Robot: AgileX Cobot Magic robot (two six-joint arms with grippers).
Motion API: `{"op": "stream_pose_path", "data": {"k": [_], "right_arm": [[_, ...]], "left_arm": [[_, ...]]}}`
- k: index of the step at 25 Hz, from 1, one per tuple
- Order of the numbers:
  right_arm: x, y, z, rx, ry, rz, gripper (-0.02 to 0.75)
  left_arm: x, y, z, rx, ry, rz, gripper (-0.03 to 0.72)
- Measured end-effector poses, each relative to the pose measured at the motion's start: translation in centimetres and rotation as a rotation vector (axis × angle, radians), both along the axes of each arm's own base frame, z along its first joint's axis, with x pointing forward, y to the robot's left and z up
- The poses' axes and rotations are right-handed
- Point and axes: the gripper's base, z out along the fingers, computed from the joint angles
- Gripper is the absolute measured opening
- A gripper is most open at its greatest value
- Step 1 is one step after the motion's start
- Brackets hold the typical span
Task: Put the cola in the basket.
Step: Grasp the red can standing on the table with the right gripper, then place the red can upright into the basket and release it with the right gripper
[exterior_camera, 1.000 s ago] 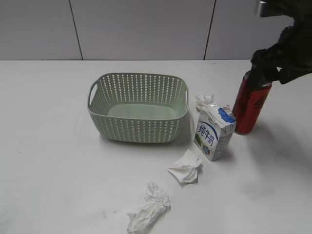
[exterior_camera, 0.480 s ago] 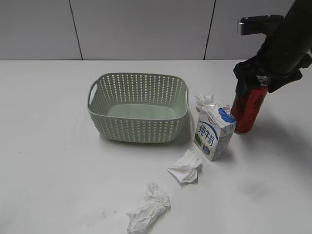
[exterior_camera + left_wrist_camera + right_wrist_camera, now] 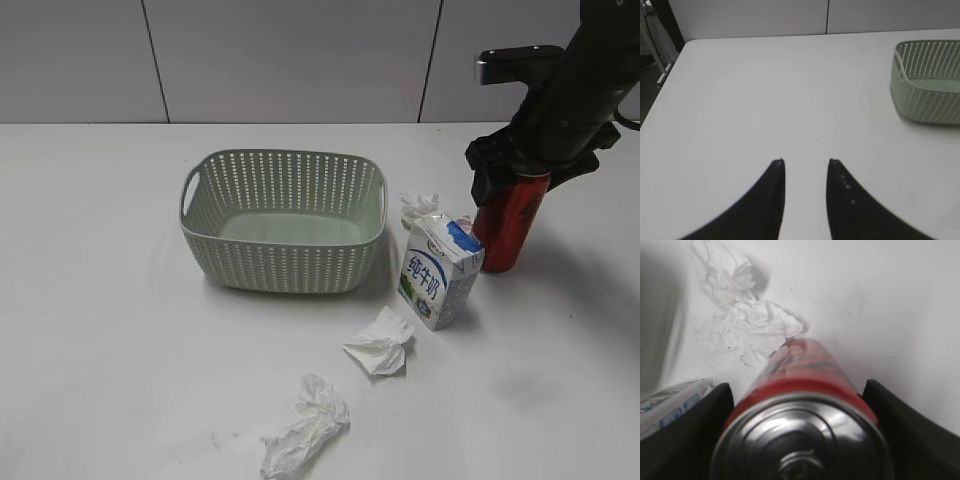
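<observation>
Exterior view: white table, grey panelled wall | right fingers around cola | left fingers released

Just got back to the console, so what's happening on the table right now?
The right gripper is down over the top of the cola, one of its fingers on each side of the can, which stands upright on the table beside the milk carton. Whether it is clamped yet is unclear. The basket sits empty to the left. The left gripper is open over bare table, holding nothing.
</observation>
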Motion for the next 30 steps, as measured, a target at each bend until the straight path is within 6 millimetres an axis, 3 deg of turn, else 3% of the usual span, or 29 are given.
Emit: {"op": "stream_pose_path", "data": {"k": [4, 12, 14, 19, 22, 25, 30], "right_arm": [[0.0, 0.0, -0.1, -0.001, 0.004, 0.0, 0.518], [0.2, 0.1, 0.7, -0.01, 0.05, 0.006, 0.518], [0.6, 0.2, 2.0, -0.01, 0.05, 0.011, 0.518], [2.1, 1.5, 7.9, 0.0, -0.058, 0.056, 0.519], [2.2, 3.5, 11.1, 0.011, -0.141, 0.111, 0.519], [1.4, 6.7, 13.7, 0.032, -0.224, 0.202, 0.519], [-1.2, 13.0, 14.5, 0.074, -0.3, 0.372, 0.518]], "left_arm": [[0.0, 0.0, 0.0, 0.0, 0.0, 0.0, 0.229], [0.0, 0.0, 0.0, 0.0, 0.0, 0.0, 0.229], [0.0, 0.0, 0.0, 0.0, 0.0, 0.0, 0.229], [0.0, 0.0, 0.0, 0.0, 0.0, 0.0, 0.229], [0.0, 0.0, 0.0, 0.0, 0.0, 0.0, 0.229], [0.0, 0.0, 0.0, 0.0, 0.0, 0.0, 0.229], [0.0, 0.0, 0.0, 0.0, 0.0, 0.0, 0.229]]}}
